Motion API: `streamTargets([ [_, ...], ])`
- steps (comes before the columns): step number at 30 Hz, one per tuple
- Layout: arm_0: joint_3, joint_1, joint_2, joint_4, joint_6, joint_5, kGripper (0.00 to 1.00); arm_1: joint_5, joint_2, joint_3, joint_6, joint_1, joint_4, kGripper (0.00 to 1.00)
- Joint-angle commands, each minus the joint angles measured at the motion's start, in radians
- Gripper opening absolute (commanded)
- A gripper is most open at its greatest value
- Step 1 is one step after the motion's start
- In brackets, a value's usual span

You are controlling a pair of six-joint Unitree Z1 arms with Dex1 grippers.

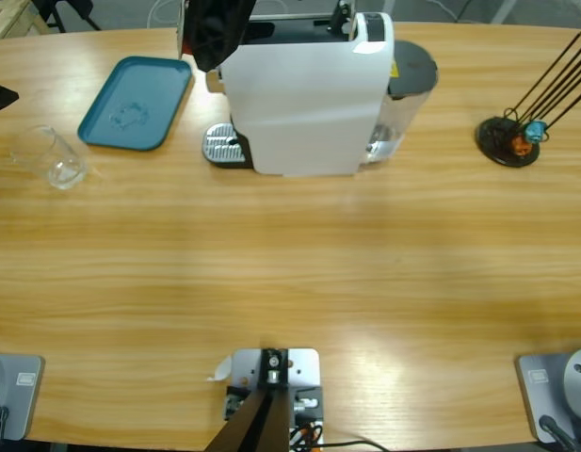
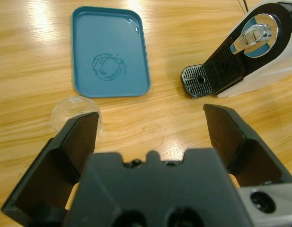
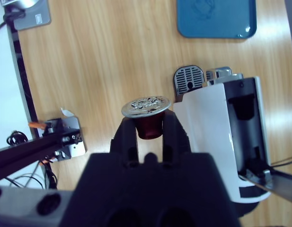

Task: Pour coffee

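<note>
The right hand (image 3: 148, 135) is gripping a dark red coffee capsule (image 3: 146, 116) between its closed jaws, foil lid facing the camera, as it is hanging high above the bench (image 1: 299, 273). The relation that matters here: in the right wrist view the white coffee machine (image 3: 216, 142) is lying just to one side of the capsule and below it, its black capsule chamber (image 3: 244, 127) gaping open towards the camera. The likely next move is a short sideways shift and a descent into that opening, with the capsule's axis already pointing roughly down along the hand.

The left hand (image 2: 153, 142) is holding nothing, its jaws spread wide and angled down over the bench. An empty clear glass (image 2: 75, 112) is standing just beside one of its jaws, nearer to this hand than to the other. A teal tray (image 2: 110, 52) is lying beyond the glass, and the machine's perforated drip grate (image 2: 199, 81) is well off to the other side of the left wrist view. No coffee is showing anywhere yet; the glass looks dry in the high view. By this reading the pour is at an early stage, with the glass not yet placed on the grate under the spout (image 2: 252, 35).
</note>
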Motion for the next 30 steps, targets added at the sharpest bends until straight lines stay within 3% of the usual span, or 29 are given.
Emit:
streamTargets([
  [1, 0.036, -0.024, -0.001, -0.003, 0.012, -0.014, 0.964, -0.084, -0.193, 0.179, 0.094, 0.010, -0.155, 0.000],
  [4, 0.034, -0.038, 0.009, -0.003, 0.013, -0.014, 0.964, -0.168, -0.435, 0.648, 0.184, 0.010, -0.533, 0.000],
  [6, 0.034, -0.038, 0.006, -0.001, 0.013, -0.014, 0.964, -0.204, -0.504, 0.796, 0.207, 0.011, -0.603, 0.000],
  [15, 0.034, -0.051, 0.013, 0.002, 0.016, -0.011, 0.964, -0.177, -0.449, 0.778, 0.151, 0.015, -0.586, 0.000],
  [21, 0.034, -0.052, 0.014, 0.003, 0.017, -0.009, 0.964, -0.118, -0.385, 0.775, -0.188, 0.062, -0.588, 0.000],
  [23, 0.034, -0.052, 0.017, 0.002, 0.018, -0.008, 0.964, -0.109, -0.356, 0.767, -0.226, 0.064, -0.596, 0.000],
  [30, 0.034, -0.052, 0.023, 0.004, 0.019, -0.007, 0.964, -0.228, -0.220, 0.695, -0.246, 0.067, -0.603, 0.000],
])
